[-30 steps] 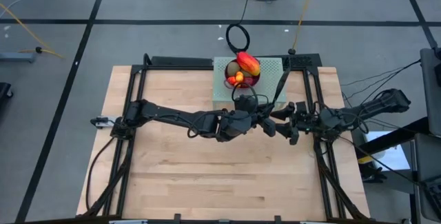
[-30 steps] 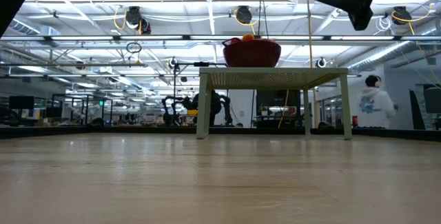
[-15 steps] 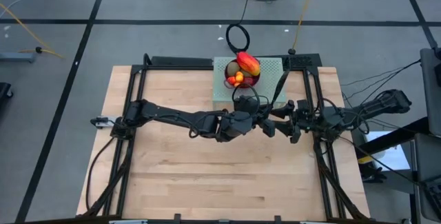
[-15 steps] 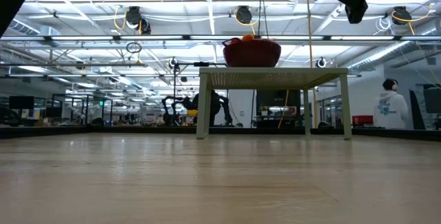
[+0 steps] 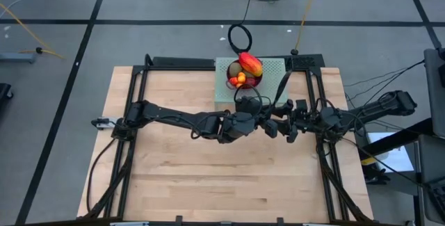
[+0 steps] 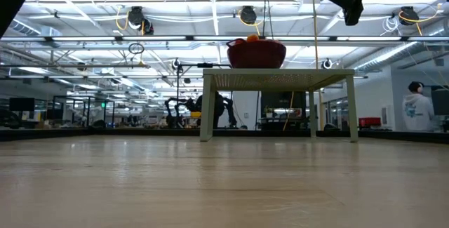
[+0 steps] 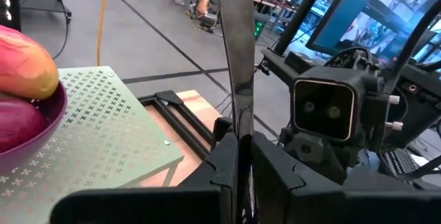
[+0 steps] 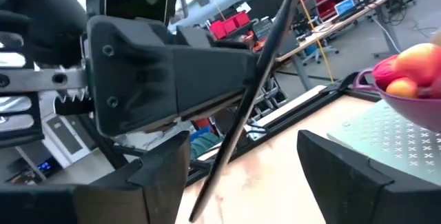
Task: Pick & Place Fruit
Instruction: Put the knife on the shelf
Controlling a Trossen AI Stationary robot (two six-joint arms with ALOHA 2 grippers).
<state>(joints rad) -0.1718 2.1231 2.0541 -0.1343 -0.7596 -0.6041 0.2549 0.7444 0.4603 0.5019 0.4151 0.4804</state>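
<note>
A purple bowl (image 5: 253,86) stands on a pale perforated stand (image 5: 275,68) at the table's far middle. In it lie a red-yellow mango (image 5: 250,64), a kiwi (image 5: 235,68) and small orange fruit (image 5: 240,79). Just in front of the stand, high above the table, my left gripper (image 5: 270,125) is shut on a long knife (image 5: 284,90), which slants away toward the far side. My right gripper (image 5: 287,127) faces it from the right, open. Its fingers (image 8: 165,172) stand on either side of the knife (image 8: 255,65) without touching it. My left gripper pinches the knife's lower part (image 7: 240,136) between its two shut fingers (image 7: 220,158); the fingers hide the spot itself. The fingers point about level toward the table's right side. The grey blade (image 7: 234,52) rises out of them, slanting up, clear of the table and the stand.
The stand (image 6: 277,79) lifts the bowl (image 6: 256,54) well above the wooden table (image 5: 208,177). Black frame rails (image 5: 135,87) run along the table's sides. A person (image 6: 419,109) walks in the room beyond. The near half of the table has free room.
My right gripper has tipped upward and edged up and toward the table's left, closer to the knife. My left gripper and the knife have kept still. The person in the background has walked toward the right.
</note>
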